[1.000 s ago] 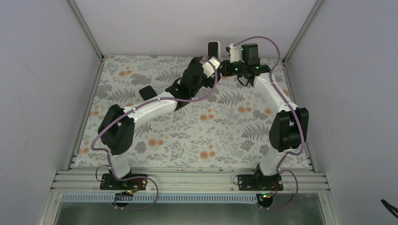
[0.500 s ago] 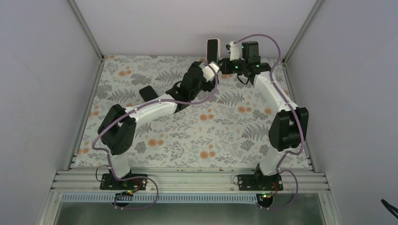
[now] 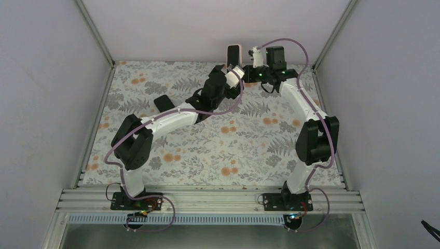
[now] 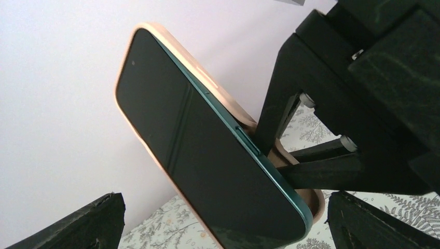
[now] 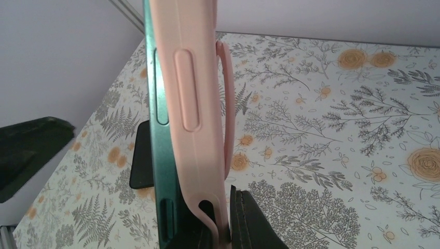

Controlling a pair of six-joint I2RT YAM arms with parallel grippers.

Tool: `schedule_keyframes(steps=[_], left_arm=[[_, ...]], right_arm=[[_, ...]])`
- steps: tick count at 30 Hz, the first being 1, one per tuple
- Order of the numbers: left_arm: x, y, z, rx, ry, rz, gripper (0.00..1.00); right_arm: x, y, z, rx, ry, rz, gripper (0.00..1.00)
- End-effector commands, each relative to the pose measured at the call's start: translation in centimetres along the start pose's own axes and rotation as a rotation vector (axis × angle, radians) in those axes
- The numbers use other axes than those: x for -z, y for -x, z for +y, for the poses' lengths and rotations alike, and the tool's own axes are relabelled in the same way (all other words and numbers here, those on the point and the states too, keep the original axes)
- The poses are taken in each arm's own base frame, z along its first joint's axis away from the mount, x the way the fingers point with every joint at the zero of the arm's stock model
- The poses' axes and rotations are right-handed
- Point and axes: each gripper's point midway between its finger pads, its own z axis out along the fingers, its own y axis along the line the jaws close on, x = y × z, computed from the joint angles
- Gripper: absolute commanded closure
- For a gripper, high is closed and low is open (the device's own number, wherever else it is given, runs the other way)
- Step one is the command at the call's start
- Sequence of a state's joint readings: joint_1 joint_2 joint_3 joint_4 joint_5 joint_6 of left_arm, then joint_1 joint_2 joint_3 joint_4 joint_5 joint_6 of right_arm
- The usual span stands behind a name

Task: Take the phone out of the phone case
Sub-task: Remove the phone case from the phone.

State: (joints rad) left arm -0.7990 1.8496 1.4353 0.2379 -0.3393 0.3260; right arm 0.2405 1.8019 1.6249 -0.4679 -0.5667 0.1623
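Observation:
The phone [image 4: 207, 171], with a dark screen and green edge, sits in a pink phone case [image 4: 218, 85] held upright at the back of the table [image 3: 234, 53]. My right gripper [image 5: 223, 233] is shut on the case's lower end [image 5: 192, 104]. The phone's green edge [image 5: 161, 171] stands slightly apart from the case at that lower corner. My left gripper [image 4: 225, 228] is open, one fingertip [image 4: 78, 223] on each side of the phone's lower end, not touching it. In the top view the left gripper [image 3: 230, 70] is just below the phone and the right gripper [image 3: 248, 67] to its right.
A flat black object [image 3: 163, 101] lies on the floral table cover [image 3: 233, 150] at the left, also in the right wrist view [image 5: 140, 161]. The back wall [image 3: 207, 26] is right behind the phone. Metal frame rails run along the sides.
The phone and case have tilted slightly to the left. My left arm has shifted a little toward the phone. The right arm has barely moved.

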Motion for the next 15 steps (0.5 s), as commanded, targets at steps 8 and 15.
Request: schedule_keyframes(steps=[8,15], left_arm=[[-1.57,-0.66,-0.72,-0.004,-0.002,0.032,0.03],[-0.92,-0.05,-0.08,0.023,-0.005,0.014,0.03]], right_arm=[[1.68,2.81,2.28,0.047,0.068,-0.084,0.97],[1.66,2.65,2.11,0.052,0.061,-0.082,0.97]])
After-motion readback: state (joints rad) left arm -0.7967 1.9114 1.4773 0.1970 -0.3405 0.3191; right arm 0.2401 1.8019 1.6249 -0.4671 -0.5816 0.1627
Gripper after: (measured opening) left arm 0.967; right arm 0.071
